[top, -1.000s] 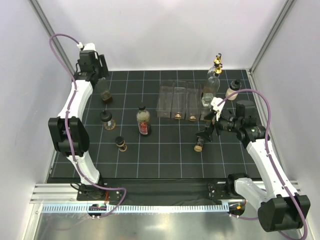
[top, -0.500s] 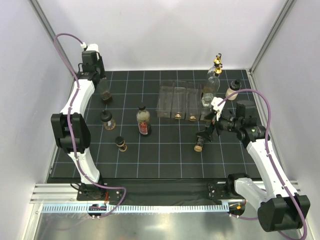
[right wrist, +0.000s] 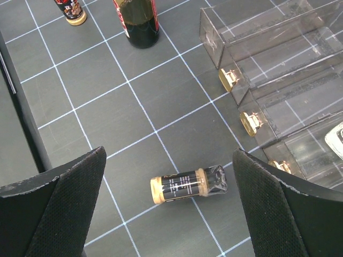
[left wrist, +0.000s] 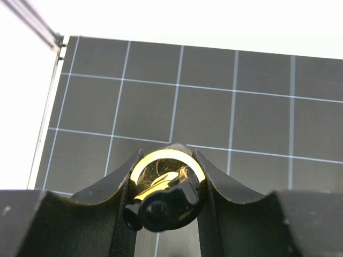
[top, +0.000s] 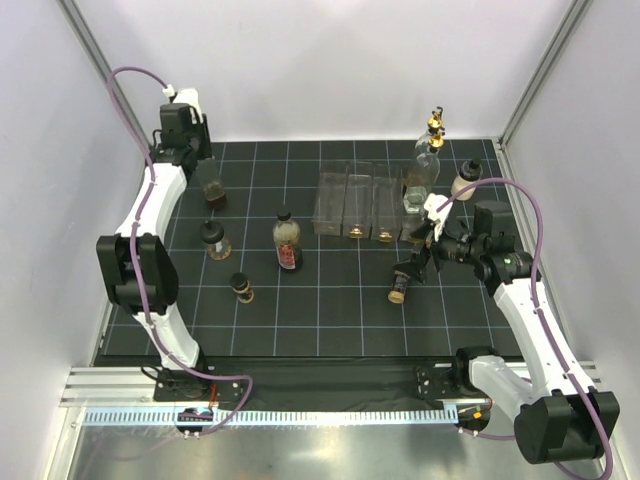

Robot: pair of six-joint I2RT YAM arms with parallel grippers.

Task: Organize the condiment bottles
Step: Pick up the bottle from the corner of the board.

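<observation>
- Left gripper clamped on a gold-spouted bottle, far left of the mat
- Right gripper spread wide above a fallen bottle; black label, print too small to read
- Red-labelled bottle upright, left of the clear rack; text illegible
- Surface: black gridded mat; white walls

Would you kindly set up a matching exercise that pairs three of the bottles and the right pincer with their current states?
Things:
1. red-labelled bottle
2. black-labelled bottle
3. gold-spouted bottle
4. right pincer

States:
A. open, holding nothing
B. lying on its side
C. clamped in the left pincer
D. standing upright, left of the rack

Pairs: 1-D, 2-B, 3-C, 4-A
</observation>
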